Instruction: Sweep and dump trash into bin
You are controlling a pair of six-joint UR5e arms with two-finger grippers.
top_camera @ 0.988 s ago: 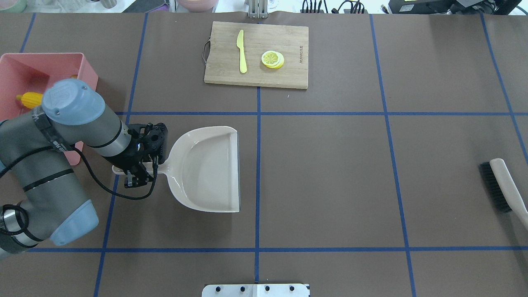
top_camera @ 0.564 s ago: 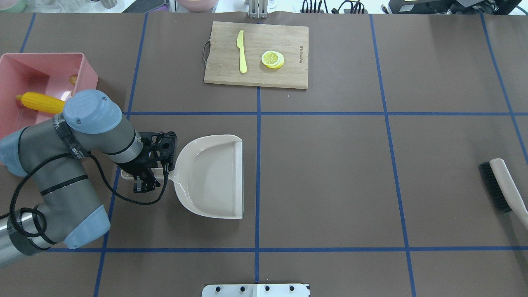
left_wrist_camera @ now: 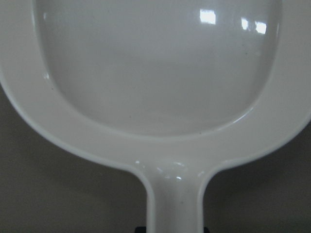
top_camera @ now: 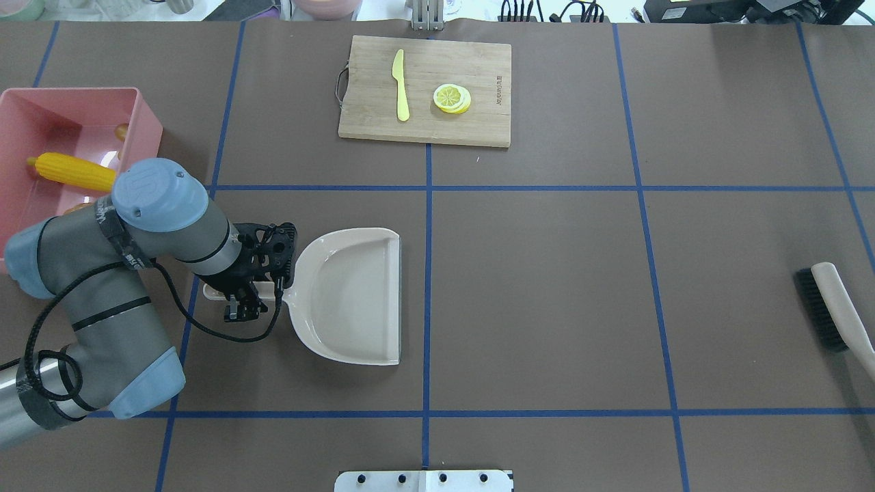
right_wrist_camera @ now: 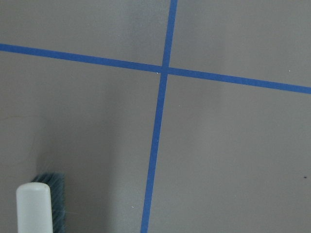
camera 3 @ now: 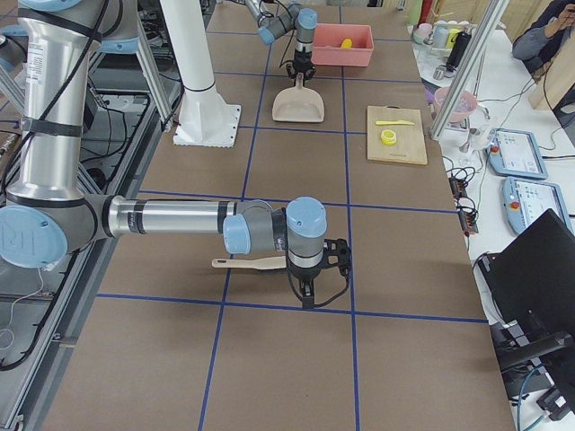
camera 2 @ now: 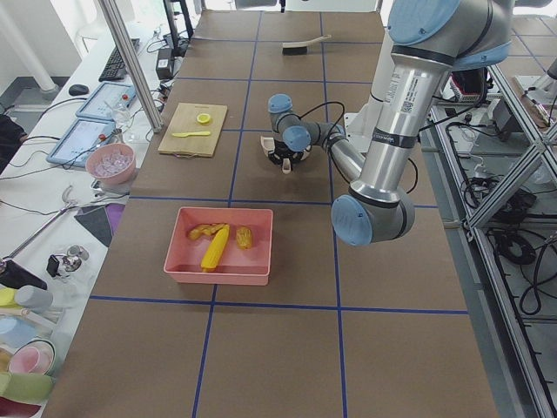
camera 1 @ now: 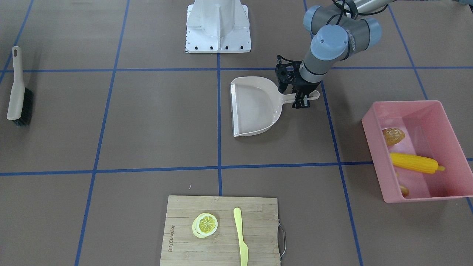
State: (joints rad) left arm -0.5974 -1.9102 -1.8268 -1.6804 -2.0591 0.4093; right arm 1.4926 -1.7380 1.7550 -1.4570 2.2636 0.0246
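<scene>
The pink bin (camera 1: 372, 144) stands at the table's left end and also shows in the overhead view (top_camera: 146, 126). In it lie the yellow corn cob (camera 1: 414, 162), the tan ginger root (camera 1: 393, 136) and the brown potato (camera 1: 404, 190). The corn (top_camera: 72, 171) also shows from overhead. My left gripper (top_camera: 247, 292) is opening on the handle of the empty beige dustpan (top_camera: 355, 294), which is level at the table, to the right of the bin. The left wrist view shows the empty pan (left_wrist_camera: 155, 68). My right gripper (camera 3: 310, 289) hangs beside the brush; I cannot tell whether it is open or shut.
A brush (top_camera: 835, 307) lies at the right edge; its tip shows in the right wrist view (right_wrist_camera: 34, 204). A wooden cutting board (top_camera: 478, 65) at the far middle carries a pale yellow knife (top_camera: 400, 85) and a lemon slice (top_camera: 452, 98). The robot's base plate (camera 1: 218, 26) is at the near middle.
My left arm has swung away from the bin, carrying the dustpan towards the robot's side and a little to the right. The corn is now uncovered.
</scene>
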